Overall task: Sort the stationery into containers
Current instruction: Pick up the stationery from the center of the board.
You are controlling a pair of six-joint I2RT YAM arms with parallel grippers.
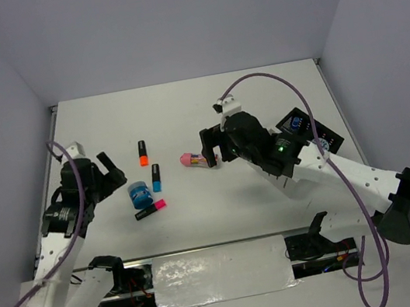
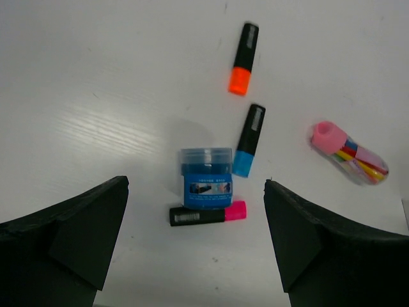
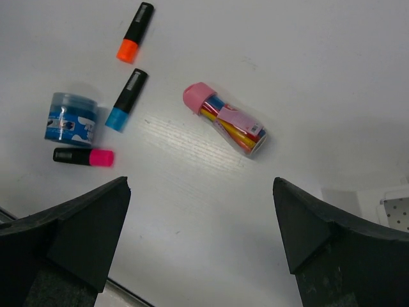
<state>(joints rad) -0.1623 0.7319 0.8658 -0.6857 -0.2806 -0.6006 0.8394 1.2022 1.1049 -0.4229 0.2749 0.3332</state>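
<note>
Looking down my left wrist camera, I see the left hand (image 1: 116, 171) released, its two fingers spread wide and gripping nothing. It hovers above the surface (image 1: 183, 118) at the left. Framed between those fingers is a blue tub (image 2: 206, 179), lying on its side with its lid toward the far edge. A pink highlighter (image 2: 208, 214) lies crosswise against the tub's near end, touching it, with its black part on the left. Just right of the tub is a blue highlighter (image 2: 249, 141), its blue end beside the tub's lid and its black end pointing away. Farther out, apart from the others, lies an orange highlighter (image 2: 243, 59) with its black end also pointing away.

My right hand (image 1: 206, 150) is released too, jaws fully apart and empty. It sits near the middle of the surface, well above a pink-capped tube (image 3: 227, 120). That tube lies flat, with coloured sticks showing through its clear body and its cap toward the highlighters. No finger touches it.

Behind my right arm stands the organizer (image 1: 326, 135), mostly hidden, with its black compartment showing. Something blue sits in there, but I cannot make out what.
</note>
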